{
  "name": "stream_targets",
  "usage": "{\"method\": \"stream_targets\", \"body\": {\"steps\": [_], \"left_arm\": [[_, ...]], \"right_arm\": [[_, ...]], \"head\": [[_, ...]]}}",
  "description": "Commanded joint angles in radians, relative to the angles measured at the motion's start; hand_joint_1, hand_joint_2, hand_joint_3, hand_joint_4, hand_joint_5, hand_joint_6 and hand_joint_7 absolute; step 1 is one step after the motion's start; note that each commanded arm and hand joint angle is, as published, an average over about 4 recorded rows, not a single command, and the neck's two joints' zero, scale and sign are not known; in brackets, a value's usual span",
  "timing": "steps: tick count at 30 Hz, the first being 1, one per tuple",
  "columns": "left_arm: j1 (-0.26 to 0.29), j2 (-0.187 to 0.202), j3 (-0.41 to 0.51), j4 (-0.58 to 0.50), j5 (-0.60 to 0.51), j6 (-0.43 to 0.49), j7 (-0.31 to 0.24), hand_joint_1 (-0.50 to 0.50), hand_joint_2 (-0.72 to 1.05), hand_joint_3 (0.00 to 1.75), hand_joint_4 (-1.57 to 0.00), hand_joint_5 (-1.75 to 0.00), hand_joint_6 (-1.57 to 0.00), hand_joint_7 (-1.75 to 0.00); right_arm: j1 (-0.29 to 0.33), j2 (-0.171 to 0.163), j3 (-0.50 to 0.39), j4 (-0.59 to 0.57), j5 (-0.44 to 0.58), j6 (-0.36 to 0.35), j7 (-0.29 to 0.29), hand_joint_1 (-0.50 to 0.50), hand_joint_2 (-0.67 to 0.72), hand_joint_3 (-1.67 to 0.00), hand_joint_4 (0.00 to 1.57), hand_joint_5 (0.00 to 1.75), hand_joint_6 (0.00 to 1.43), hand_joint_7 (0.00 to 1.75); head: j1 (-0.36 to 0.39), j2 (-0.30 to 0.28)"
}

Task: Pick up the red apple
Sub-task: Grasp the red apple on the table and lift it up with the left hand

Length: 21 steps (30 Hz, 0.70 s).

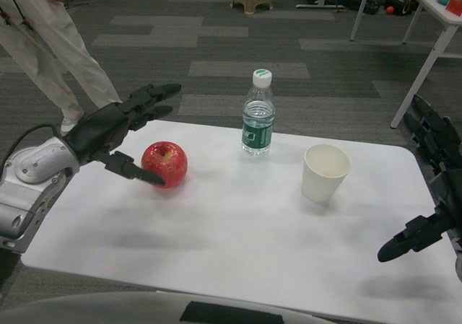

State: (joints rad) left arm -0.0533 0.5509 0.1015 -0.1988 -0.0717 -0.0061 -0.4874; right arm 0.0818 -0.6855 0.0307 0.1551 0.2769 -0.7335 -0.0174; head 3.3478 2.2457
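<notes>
The apple sits on the tabletop near its far left corner, with the left hand spread wide around it, thumb against its front. A bottle stands by the far edge, a cup to its right; the right hand hangs open at the right edge.

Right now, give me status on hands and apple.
Left hand open, fingers around apple, thumb touching it, no grip yet. Right hand open, idle at table edge. Bottle and cup stand clear.
</notes>
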Motion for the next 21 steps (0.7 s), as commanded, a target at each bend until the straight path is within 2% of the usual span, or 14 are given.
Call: {"method": "stream_targets", "body": {"steps": [1, 6, 12, 16, 21], "left_arm": [[-0.029, 0.008, 0.006, -0.022, 0.098, 0.043, -0.043, -0.48, -0.24, 0.0, 0.0, -0.49, 0.0, -0.28], [-0.042, 0.012, -0.003, -0.032, 0.167, 0.066, -0.07, -0.48, -0.35, 0.0, 0.0, -0.51, 0.0, -0.28], [-0.059, 0.014, -0.022, -0.037, 0.243, 0.089, -0.092, -0.48, -0.28, 0.0, 0.0, -0.51, 0.0, -0.28], [-0.091, 0.012, -0.071, -0.036, 0.352, 0.106, -0.121, -0.48, -0.21, 0.0, 0.0, -0.51, 0.0, -0.28], [-0.124, -0.006, -0.134, -0.02, 0.448, 0.107, -0.125, -0.48, -0.19, 0.0, 0.0, -0.51, 0.0, -0.28]], "right_arm": [[-0.019, -0.011, 0.009, 0.008, 0.013, 0.005, -0.002, -0.46, 0.34, 0.0, 0.0, 0.0, 0.0, 0.14], [-0.023, -0.011, 0.015, 0.012, 0.014, 0.005, -0.002, -0.44, 0.38, 0.0, 0.0, 0.0, 0.0, 0.14], [-0.025, -0.01, 0.02, 0.017, 0.015, 0.005, -0.002, -0.46, 0.34, 0.0, 0.0, 0.0, 0.0, 0.14], [-0.032, -0.008, 0.029, 0.024, 0.015, 0.003, -0.002, -0.44, 0.34, 0.0, 0.0, 0.0, 0.0, 0.14], [-0.036, 0.001, 0.031, 0.03, 0.016, 0.003, -0.001, -0.42, 0.34, 0.0, 0.0, 0.0, 0.0, 0.14]], "head": [[0.008, 0.002], [0.016, 0.001], [0.021, 0.001], [0.025, 0.001], [0.026, -0.002]]}}
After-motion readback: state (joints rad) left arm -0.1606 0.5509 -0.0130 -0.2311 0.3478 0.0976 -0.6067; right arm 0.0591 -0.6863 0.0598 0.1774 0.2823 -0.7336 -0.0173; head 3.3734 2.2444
